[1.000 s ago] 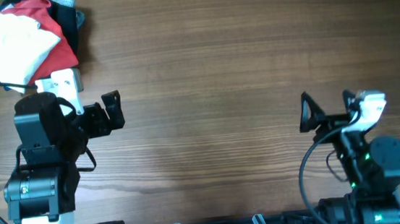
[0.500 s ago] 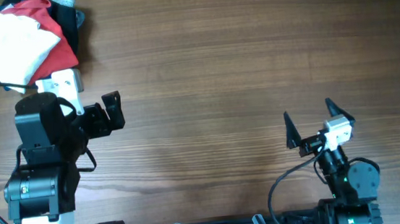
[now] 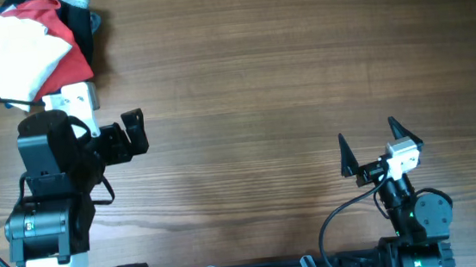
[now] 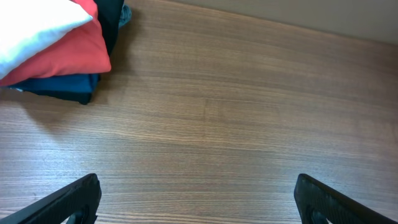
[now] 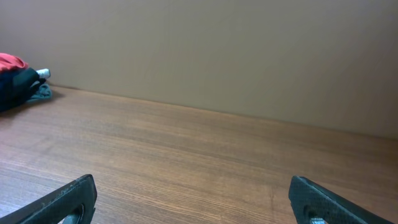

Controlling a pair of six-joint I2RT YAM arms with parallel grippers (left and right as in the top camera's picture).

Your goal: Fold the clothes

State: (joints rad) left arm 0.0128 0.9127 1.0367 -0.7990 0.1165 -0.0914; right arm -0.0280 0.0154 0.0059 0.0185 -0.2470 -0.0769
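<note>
The white T-shirt (image 3: 8, 52) lies folded on top of a pile at the table's far left corner; it also shows in the left wrist view (image 4: 34, 28). Its lettering and neck tag are hidden. My left gripper (image 3: 134, 132) is open and empty, in front of the pile and to its right, with bare wood between its fingers (image 4: 196, 199). My right gripper (image 3: 368, 144) is open and empty near the front right of the table, far from the shirt, and shows only wood between its fingers (image 5: 193, 196).
Under the white shirt lie a red T-shirt (image 3: 63, 26) (image 4: 65, 59) and folded dark navy garments (image 4: 65, 87) (image 3: 89, 30). The pile's edge shows far left in the right wrist view (image 5: 18, 78). A beige wall (image 5: 217, 50) stands behind the wooden table (image 3: 251, 80).
My right arm has drawn back toward the front edge and a little to the left, still open. The left arm and the pile have not moved.
</note>
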